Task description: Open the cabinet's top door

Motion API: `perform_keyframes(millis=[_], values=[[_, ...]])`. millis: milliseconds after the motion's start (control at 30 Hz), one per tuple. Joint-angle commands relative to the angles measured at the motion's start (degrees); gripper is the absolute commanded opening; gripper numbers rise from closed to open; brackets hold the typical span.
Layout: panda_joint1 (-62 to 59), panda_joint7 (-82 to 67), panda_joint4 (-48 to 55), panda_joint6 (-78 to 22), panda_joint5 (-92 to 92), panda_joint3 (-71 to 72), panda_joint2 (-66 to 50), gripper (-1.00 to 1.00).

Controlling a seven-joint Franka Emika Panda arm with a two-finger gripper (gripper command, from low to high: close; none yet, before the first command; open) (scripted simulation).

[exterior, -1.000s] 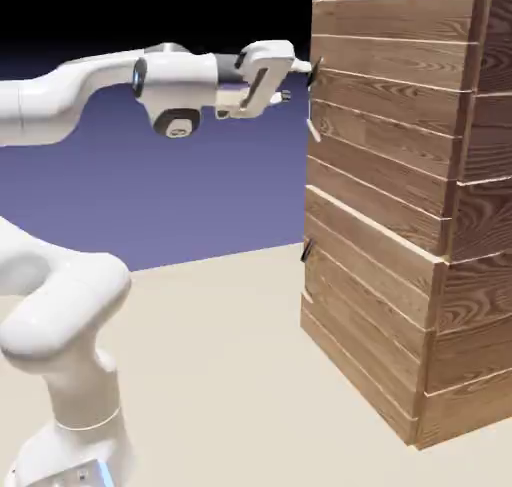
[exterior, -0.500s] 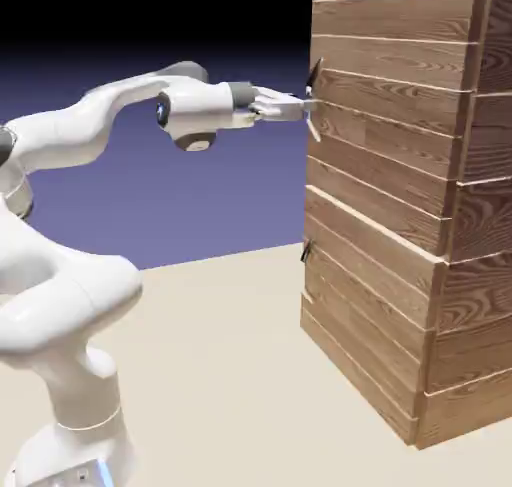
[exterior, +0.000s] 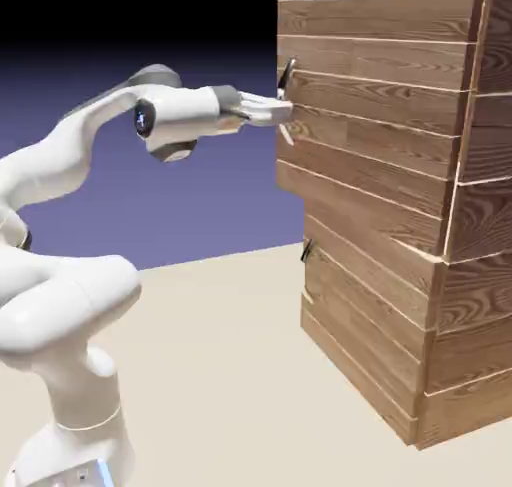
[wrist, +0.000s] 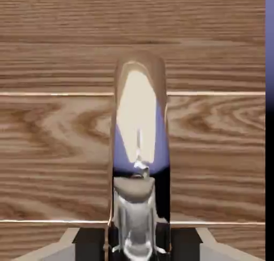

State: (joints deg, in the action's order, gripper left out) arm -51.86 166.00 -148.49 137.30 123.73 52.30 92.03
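- My white jointed arm (exterior: 80, 165) rose from the lower left of the exterior view and stretched level to the right, toward the tall boxy cabinet of brown wood-grain planks with pale seams (exterior: 440, 305).
- The cabinet stood on the pale beige table surface (exterior: 230, 375), filling the right side of the exterior view and rising above my arm.
- The top door, the upper panel of about five wood planks (exterior: 370, 125), stood ajar: its handle-side edge jutted out to the left beyond the lower plank panel (exterior: 360, 325), and it slanted back to the cabinet body at the right.
- My two-finger claw (exterior: 283, 108) was at the door's free edge, about halfway up, right at the small shiny vertical bar handle (exterior: 287, 75).
- In the hand view the handle (wrist: 140, 147) showed large and upright between my grey fingertips (wrist: 85, 243), a glossy bar mirroring pale and blue-violet tones, with the door's planks (wrist: 53, 147) filling the background behind it.
- My claw was clenched on that handle: the bar ran down between the two tips at the bottom edge, and they sat close against its sides.
- A thin strip of blue-violet backdrop (wrist: 269, 94) showed along the right edge of the hand view, past the door's edge.
- The lower panel lay flush with the cabinet front, its own small dark handle (exterior: 307, 250) at its upper left corner, well below my claw.
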Motion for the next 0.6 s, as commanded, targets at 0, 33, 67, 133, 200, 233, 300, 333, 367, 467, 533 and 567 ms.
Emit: perform_keyframes(millis=[0,33,67,133,200,233,300,333,367,467,533,567], values=[[0.2,0.0,-1.5,-2.5,0.0,-1.1,1.5,-1.00],[0.3,0.0,-3.0,-5.0,-0.1,-2.3,2.9,-1.00],[0.3,-0.1,-4.5,-7.5,-0.2,-3.5,4.2,-1.00],[-0.5,0.3,-6.9,-12.5,-0.3,-5.6,7.2,-1.00],[1.2,-1.7,-10.2,-16.9,-1.7,-9.3,7.8,-1.00],[2.2,-3.0,-11.7,-18.8,-2.8,-11.4,7.8,-1.00],[3.8,-5.2,-14.2,-22.3,-5.3,-15.5,7.6,-1.00],[4.4,-6.2,-15.2,-24.0,-6.6,-17.6,7.4,-1.00],[4.9,-7.2,-16.1,-25.5,-8.0,-19.7,7.2,-1.00],[4.4,-9.0,-18.1,-31.0,-11.3,-25.2,7.2,-1.00],[0.8,-8.5,-18.9,-36.0,-11.2,-26.8,8.7,-1.00],[-0.7,-8.6,-19.3,-38.5,-11.7,-28.1,9.0,-1.00]])
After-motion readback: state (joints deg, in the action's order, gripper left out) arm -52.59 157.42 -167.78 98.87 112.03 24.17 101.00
